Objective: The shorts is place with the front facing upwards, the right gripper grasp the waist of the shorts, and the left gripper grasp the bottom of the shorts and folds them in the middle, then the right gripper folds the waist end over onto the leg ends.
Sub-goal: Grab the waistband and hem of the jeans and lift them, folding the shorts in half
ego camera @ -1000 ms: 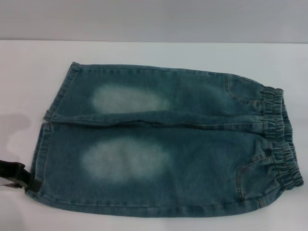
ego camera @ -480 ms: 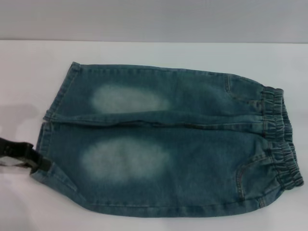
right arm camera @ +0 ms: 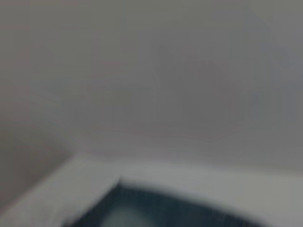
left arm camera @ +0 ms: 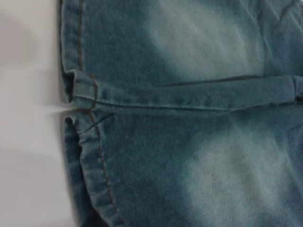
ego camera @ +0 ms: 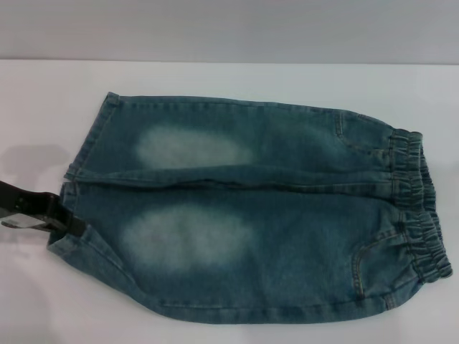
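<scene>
**Operator:** Report gripper status and garment position.

**Arm:** The shorts [ego camera: 251, 215] lie flat, front up, on the white table [ego camera: 237, 79]. The waist [ego camera: 419, 208] is toward my right; the bottom of the shorts [ego camera: 72, 186] is toward my left. My left gripper [ego camera: 72, 228] is at the near leg hem, clenched on the corner of the shorts, and the denim there is lifted and turned off the surface. My right gripper is not visible in any view; its wrist camera shows only wall, table edge and a dark patch of cloth.

**Operator:** Failure risks from this state?

**Arm:** In my judgement, three. One: I hold only a corner of the near leg, so the hem could slip out under the garment's weight. Two: with the waist not held, a one-sided lift would likely skew the fold line or drag the whole garment. Three: the far leg could trail and bunch.

**Operator:** Surface and surroundings?

**Arm:** Plain white tabletop, smooth, meeting a grey wall [ego camera: 229, 29] behind.
</scene>
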Controlling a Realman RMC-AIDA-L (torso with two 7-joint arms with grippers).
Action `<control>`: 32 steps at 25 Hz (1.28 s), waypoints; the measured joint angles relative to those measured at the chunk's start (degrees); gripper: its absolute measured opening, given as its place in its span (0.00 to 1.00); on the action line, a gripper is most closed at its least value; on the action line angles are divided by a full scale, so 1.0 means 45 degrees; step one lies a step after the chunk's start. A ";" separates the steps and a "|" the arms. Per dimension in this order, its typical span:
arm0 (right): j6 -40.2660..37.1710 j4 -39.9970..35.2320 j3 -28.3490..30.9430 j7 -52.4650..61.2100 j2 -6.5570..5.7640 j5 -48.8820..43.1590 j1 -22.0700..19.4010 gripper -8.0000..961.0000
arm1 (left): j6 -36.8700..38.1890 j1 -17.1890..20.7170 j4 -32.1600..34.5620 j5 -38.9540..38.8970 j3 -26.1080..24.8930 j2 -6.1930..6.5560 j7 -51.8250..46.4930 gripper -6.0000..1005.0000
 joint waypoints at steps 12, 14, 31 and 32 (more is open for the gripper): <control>-0.0329 0.0223 -0.3244 0.0651 0.0225 -0.5472 0.2223 0.61 | -0.0072 -0.0161 -0.0022 -0.0332 -0.0001 -0.0093 -0.0001 0.06; -0.0242 0.0177 -0.3514 0.0673 0.0588 -0.6192 0.2456 0.61 | -0.0134 -0.0166 -0.0007 -0.0369 0.0000 -0.0121 -0.0001 0.07; 0.0514 0.0162 -0.4248 0.0814 0.1587 -0.9444 0.3526 0.61 | -0.0350 -0.0215 -0.0051 -0.0677 0.0001 -0.0194 0.0000 0.08; 0.0514 0.0162 -0.4248 0.0814 0.1587 -0.9444 0.3526 0.61 | -0.0367 -0.0220 -0.0052 -0.0677 0.0001 -0.0207 0.0000 0.08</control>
